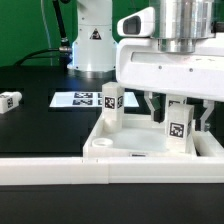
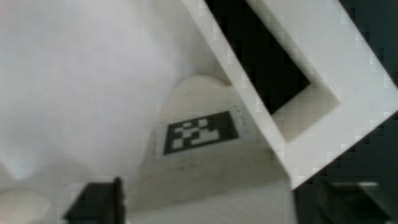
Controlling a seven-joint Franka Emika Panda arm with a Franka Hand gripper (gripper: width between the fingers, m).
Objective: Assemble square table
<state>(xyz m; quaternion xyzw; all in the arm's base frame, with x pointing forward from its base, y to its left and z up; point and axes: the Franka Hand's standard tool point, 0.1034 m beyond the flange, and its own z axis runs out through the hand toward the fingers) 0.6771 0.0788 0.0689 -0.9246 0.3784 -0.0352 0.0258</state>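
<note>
The white square tabletop [image 1: 135, 148] lies with its raised rim up, behind the barrier wall. One tagged white leg [image 1: 112, 104] stands at its far corner on the exterior view's left. A second tagged leg [image 1: 180, 126] stands on the slab near the exterior view's right. My gripper [image 1: 178, 112] hangs over this leg with a dark finger on each side and a small gap showing. In the wrist view the same leg [image 2: 201, 133] rises between my fingers [image 2: 98, 205], and the gripper [image 2: 222, 205] is open around it. A loose leg [image 1: 10, 100] lies on the table at the far left.
The long white L-shaped barrier wall [image 1: 50, 170] runs along the front. The marker board [image 1: 84, 99] lies flat on the black table behind the tabletop. The arm's white base [image 1: 92, 40] stands at the back.
</note>
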